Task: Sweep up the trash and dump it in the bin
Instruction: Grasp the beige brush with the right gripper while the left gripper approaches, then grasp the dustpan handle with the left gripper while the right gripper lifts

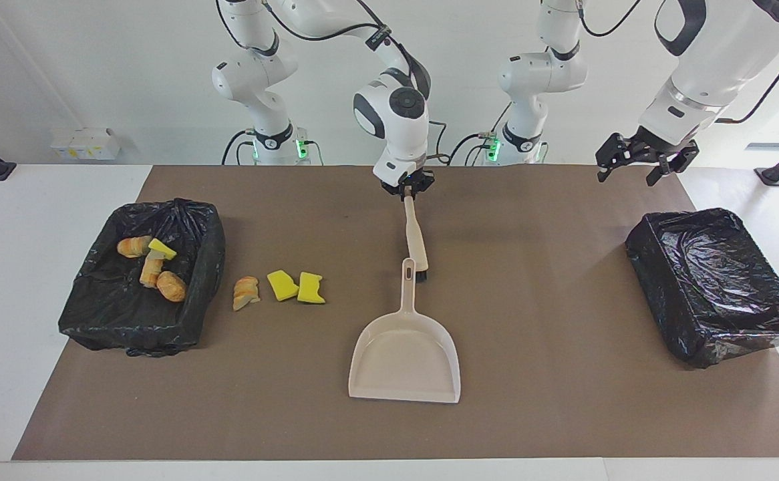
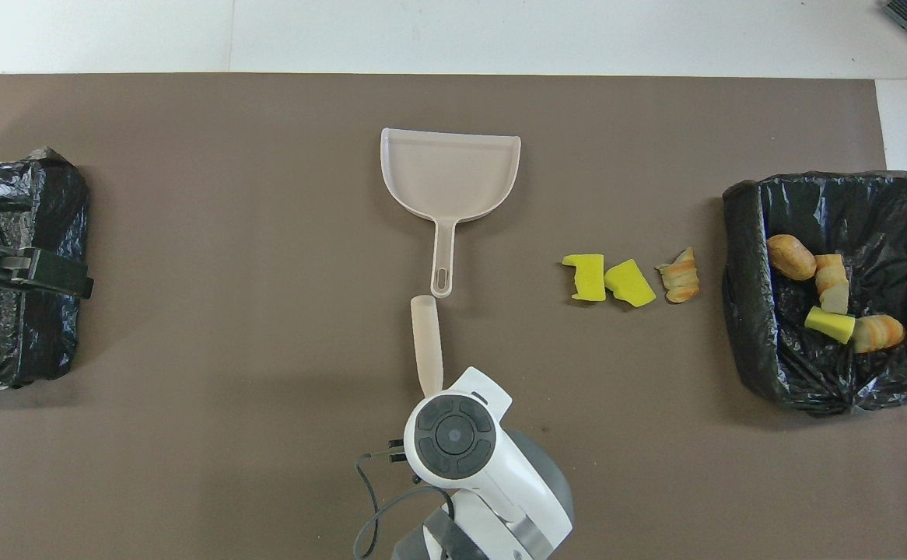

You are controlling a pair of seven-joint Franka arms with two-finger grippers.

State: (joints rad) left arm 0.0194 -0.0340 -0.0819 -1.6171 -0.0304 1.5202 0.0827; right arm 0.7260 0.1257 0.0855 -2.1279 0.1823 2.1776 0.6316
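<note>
Trash (image 1: 279,287): we see three pieces lined up on the mat beside the bin (image 1: 82,307) at the right arm's end, four more inside it. We read no writing anywhere. Our right gripper (image 1: 406,190) pinches the brush (image 1: 415,230) handle; our left gripper (image 1: 637,164) waits, spread.

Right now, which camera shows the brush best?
The facing view: the brush shows whole, from its dark bristles beside the dustpan handle up to the right gripper, jaws shut on its handle end. The overhead view shows only handle; the arm covers the grip.
</note>
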